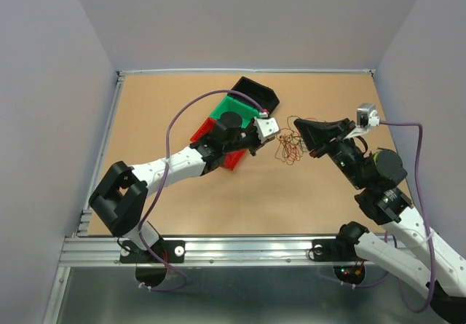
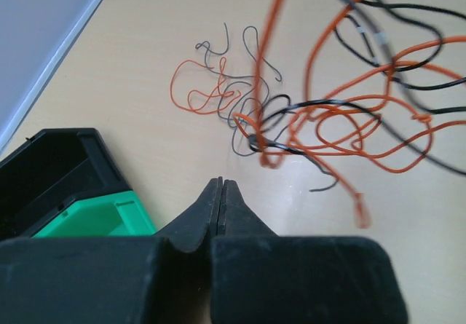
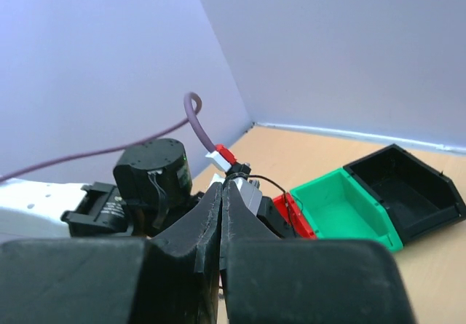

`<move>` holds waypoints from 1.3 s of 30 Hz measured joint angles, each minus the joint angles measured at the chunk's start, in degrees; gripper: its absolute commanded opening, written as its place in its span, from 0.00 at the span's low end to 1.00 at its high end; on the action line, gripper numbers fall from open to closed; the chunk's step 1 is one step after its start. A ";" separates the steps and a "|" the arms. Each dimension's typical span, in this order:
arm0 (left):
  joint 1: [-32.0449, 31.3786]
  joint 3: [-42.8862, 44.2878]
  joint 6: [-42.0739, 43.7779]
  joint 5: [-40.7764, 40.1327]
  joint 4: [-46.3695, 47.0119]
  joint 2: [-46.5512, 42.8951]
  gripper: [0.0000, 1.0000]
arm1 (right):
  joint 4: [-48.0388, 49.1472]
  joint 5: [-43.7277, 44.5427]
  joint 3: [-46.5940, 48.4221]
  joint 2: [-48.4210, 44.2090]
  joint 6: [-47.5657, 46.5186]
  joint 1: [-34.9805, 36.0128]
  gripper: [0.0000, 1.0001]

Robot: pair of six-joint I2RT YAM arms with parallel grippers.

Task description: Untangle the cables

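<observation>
- Cables: a small knot of thin orange and black wires is seen on the table, just to 3 o'clock of its centre in the overhead view, between the two grippers.
- In the left wrist view part of the tangle lies flat on the wood, while other loops at 1 o'clock are lifted off the surface and run out of the top of the frame.
- The strands are judged to be very light, limp and springy. They can be expected to drag their neighbours along when pulled, and a fine wire may slip from smooth pads.
- A free end or an outer loop is judged the best place to take hold, not the dense crossing in the middle, so that one colour can be drawn away from the other.
- Right gripper: it is placed at 1 o'clock of the knot. Its jaws are pressed together in its own view, and the lifted strands are judged to be pinched there, though the contact itself is not shown.
- Left gripper: it is placed at 10 o'clock of the knot, with its jaws closed tight and nothing seen between them.
- Farther out at 10 o'clock, a red bin, a green bin and a black bin are lined up, partly under the left arm.
</observation>
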 measured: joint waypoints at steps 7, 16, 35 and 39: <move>0.00 0.00 -1.03 -0.22 1.60 0.02 0.57 | -0.61 3.13 4.35 -4.20 0.42 0.02 0.01; 0.04 -6.75 -1.22 3.15 4.52 -10.82 0.79 | -0.87 2.69 6.82 -7.63 1.55 0.02 0.01; -1.03 -7.76 1.53 21.40 6.23 -9.35 0.79 | -3.21 -1.77 12.55 -2.03 5.18 0.07 0.01; -1.60 -7.50 1.01 21.90 6.56 -6.08 0.79 | -3.21 -1.88 14.14 -0.79 5.77 0.07 0.00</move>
